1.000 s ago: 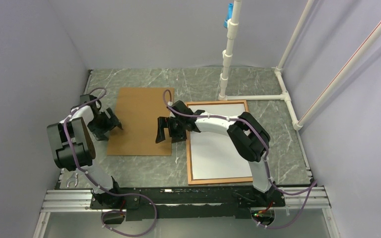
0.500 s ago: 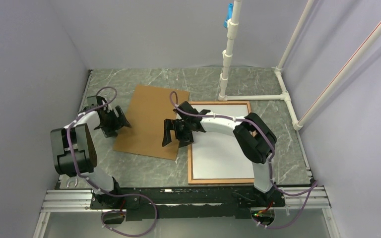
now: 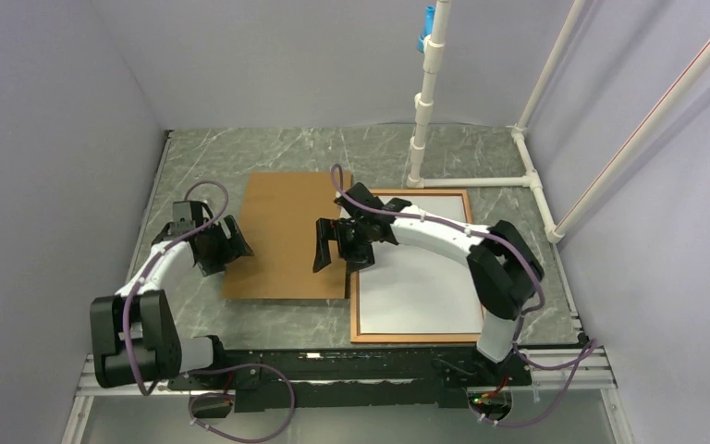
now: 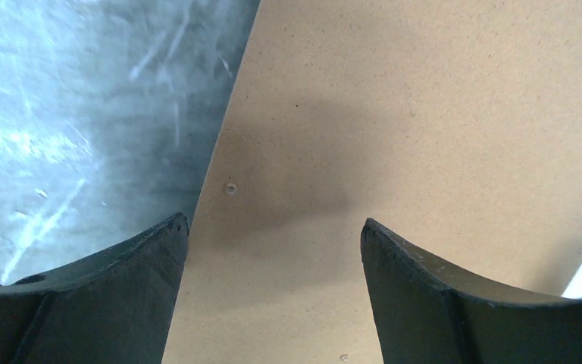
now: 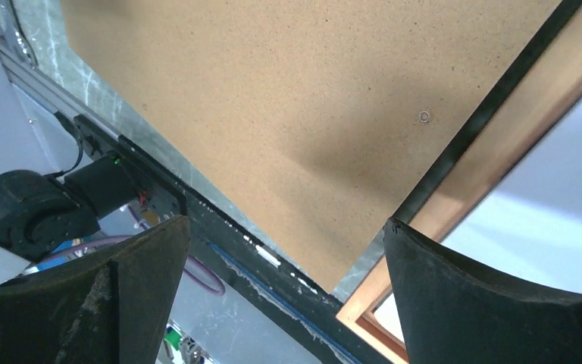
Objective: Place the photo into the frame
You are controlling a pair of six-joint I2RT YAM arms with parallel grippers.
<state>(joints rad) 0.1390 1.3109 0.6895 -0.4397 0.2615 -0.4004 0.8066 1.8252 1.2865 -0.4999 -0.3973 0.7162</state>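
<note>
The orange-brown frame [image 3: 416, 338] lies flat right of centre. A white sheet [image 3: 425, 277] fills it, the photo with its white back up; no picture side shows. The plain brown backing board [image 3: 282, 236] is held just off the table between my two grippers, left of the frame, its right edge touching or slightly overlapping the frame's left rail. My left gripper [image 3: 233, 242] is open at the board's left edge, which shows between its fingers in the left wrist view [image 4: 273, 224]. My right gripper [image 3: 333, 250] is open over the board's right edge; its wrist view [image 5: 288, 224] shows board [image 5: 288, 98], frame rail [image 5: 500, 159] and white sheet [image 5: 553, 205].
A white pipe post [image 3: 422, 111] stands behind the frame, with a pipe [image 3: 481, 181] running along the table to the right wall. Grey walls close in left and right. The aluminium base rail [image 3: 333, 370] runs along the near edge.
The backing board has shifted right toward the frame, tilting midway and now held square again just above the table beside it. Both grippers moved right with it, still open.
</note>
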